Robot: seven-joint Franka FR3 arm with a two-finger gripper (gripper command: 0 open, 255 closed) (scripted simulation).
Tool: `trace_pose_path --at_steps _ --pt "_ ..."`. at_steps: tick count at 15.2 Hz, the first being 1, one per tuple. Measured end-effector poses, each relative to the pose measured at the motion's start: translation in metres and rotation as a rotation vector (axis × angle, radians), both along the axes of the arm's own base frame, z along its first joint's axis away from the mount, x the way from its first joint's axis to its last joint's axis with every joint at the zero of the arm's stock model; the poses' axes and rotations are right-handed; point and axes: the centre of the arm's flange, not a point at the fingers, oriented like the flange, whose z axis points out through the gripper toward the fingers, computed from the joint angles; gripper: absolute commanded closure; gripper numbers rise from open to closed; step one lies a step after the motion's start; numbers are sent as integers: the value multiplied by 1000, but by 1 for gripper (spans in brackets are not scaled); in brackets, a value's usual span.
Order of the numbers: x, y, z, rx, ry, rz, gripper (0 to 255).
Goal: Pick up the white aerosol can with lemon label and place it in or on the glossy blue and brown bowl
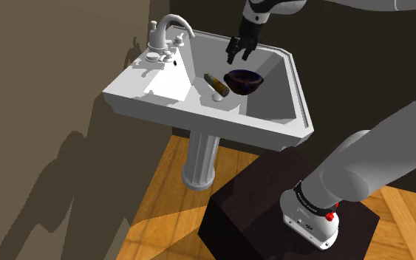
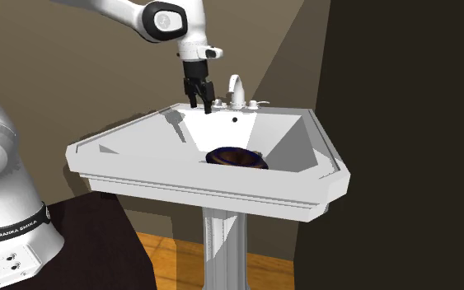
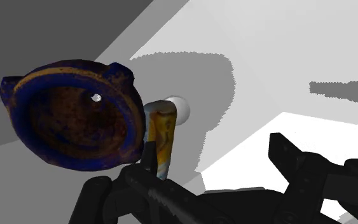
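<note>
Jaws: apart and empty, with nothing between them.
Gripper (image 1: 239, 50): hangs over the basin, fingers pointing down.
Can (image 3: 160, 139): lies on its side on the basin floor, below the jaws. It is offset toward one finger, outside the gap between them. The label is yellow-orange, and the white cap end is the end nearer the jaws.
Bowl (image 3: 69, 114): on the far side of the can from the jaws and just beside it; contact cannot be confirmed. The rim is dark blue, the inside brown, and the opening faces up toward the gripper.
Sink (image 1: 280, 122): a white pedestal type that carries both can and bowl, and surrounds the jaws on all sides below.
Faucet (image 1: 171, 31): at the rim, well apart from the jaws.
Handling (judgement): the can is probably rigid and light. Its wall is smooth and round, so it is liable to roll on the sloped basin and slip under a weak clamp.
Hold point (judgement): mid-body, with one finger on each side of the long axis. Avoid the cap.
Release (judgement): the bowl is near, so a short lift and carry should do.
</note>
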Motion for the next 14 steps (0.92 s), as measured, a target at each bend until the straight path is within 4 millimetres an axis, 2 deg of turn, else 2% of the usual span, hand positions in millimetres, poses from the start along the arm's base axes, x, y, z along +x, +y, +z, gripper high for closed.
trace_pose_path --at_steps 14 --pt "135 -60 -130 52 102 35 0"
